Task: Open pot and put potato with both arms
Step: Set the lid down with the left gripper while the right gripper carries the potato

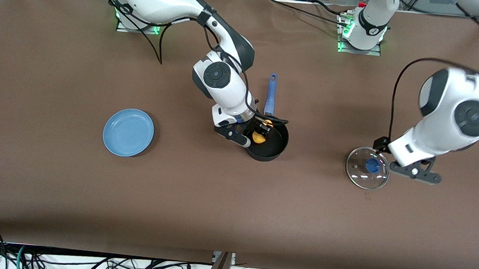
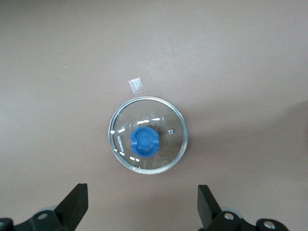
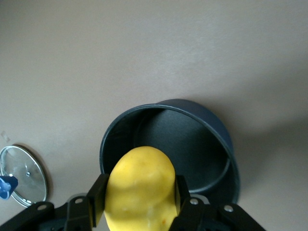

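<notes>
The black pot (image 1: 269,145) stands open near the table's middle, its blue handle (image 1: 271,93) pointing toward the robots' bases. My right gripper (image 1: 260,132) is shut on the yellow potato (image 1: 258,137) and holds it over the pot's rim; in the right wrist view the potato (image 3: 139,190) sits between the fingers above the pot (image 3: 192,144). The glass lid (image 1: 367,168) with a blue knob lies on the table toward the left arm's end. My left gripper (image 2: 142,209) is open and empty high above the table near the lid (image 2: 148,141).
A flat light-blue plate (image 1: 128,132) lies toward the right arm's end of the table. A small scrap of clear tape (image 2: 137,85) lies on the brown table near the lid. Cables run along the front edge.
</notes>
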`<act>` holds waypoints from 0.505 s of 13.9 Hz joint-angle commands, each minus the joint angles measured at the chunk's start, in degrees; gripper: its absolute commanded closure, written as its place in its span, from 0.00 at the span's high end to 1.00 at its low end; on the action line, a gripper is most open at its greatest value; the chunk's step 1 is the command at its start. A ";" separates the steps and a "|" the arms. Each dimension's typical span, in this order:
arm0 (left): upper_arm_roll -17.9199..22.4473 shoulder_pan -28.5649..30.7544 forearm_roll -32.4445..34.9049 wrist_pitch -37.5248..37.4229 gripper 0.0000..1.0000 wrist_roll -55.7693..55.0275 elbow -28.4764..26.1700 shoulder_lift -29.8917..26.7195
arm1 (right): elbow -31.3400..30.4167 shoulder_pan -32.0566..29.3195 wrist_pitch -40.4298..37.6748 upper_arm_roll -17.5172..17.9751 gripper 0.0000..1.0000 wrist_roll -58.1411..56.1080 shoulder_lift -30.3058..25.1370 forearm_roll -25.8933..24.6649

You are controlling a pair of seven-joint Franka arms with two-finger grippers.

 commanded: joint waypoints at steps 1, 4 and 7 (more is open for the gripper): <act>-0.08 0.46 -4.97 -10.02 1.00 0.44 5.44 -4.68 | 2.60 1.06 2.43 -0.29 0.12 0.89 2.17 0.19; 4.28 -1.46 -11.48 -13.32 1.00 -1.49 4.09 -11.78 | 2.60 1.33 2.79 -0.38 1.00 0.89 2.52 -0.42; 10.99 -8.77 -11.68 -12.54 1.00 -1.68 -1.02 -15.32 | 2.60 0.89 1.48 -0.64 1.00 0.27 1.30 -0.69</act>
